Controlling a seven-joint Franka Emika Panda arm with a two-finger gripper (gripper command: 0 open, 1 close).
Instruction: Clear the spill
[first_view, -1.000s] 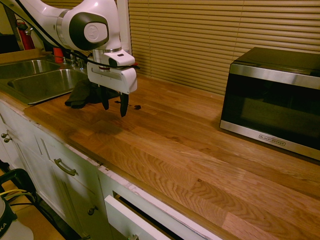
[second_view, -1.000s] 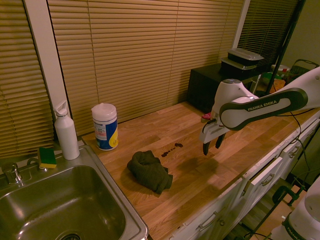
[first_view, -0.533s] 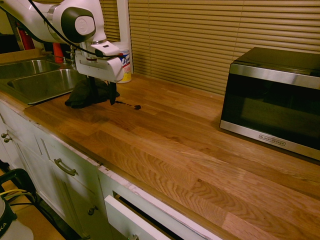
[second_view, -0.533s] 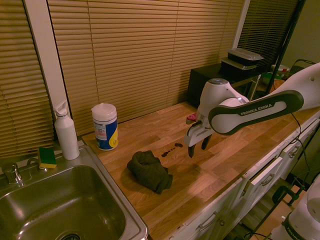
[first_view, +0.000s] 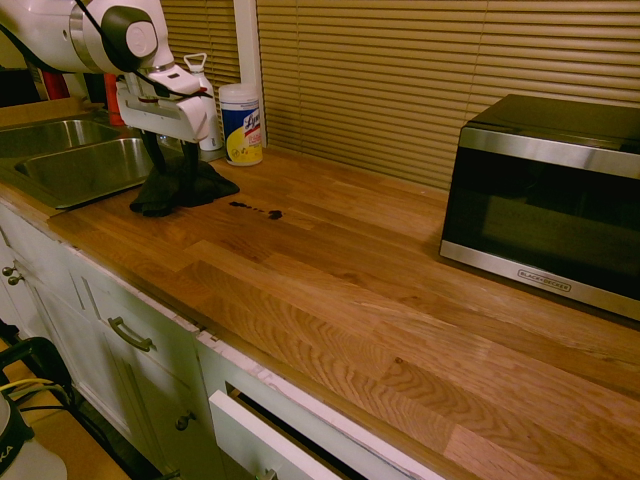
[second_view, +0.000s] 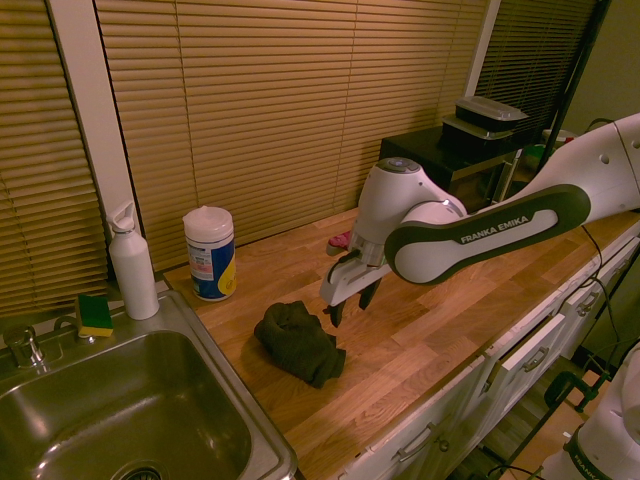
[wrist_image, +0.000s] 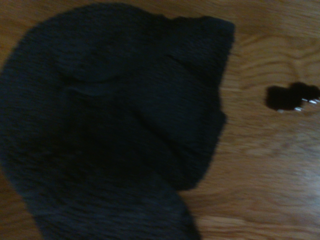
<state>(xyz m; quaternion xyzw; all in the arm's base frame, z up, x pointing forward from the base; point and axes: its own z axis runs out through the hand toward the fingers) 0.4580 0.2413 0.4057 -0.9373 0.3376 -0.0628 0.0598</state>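
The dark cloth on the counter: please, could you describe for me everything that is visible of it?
The cloth is dark grey to black, with a soft, fuzzy, towel-like surface. It lies crumpled in a low heap, with folds and a rounded bulge. It rests on the wooden counter, between the sink and the dark spill, with bare wood separating it from the drops. The open gripper is near it, apparently not holding it.

And we're in a kitchen here, no doubt: a double steel sink (first_view: 85, 165) with its tap (second_view: 26, 346), a sponge (second_view: 95, 316) beside it, a microwave (first_view: 552, 200) along the wooden table (first_view: 330, 290), and below, white cabinets (first_view: 150, 380) with a drawer (first_view: 262, 440) standing open!
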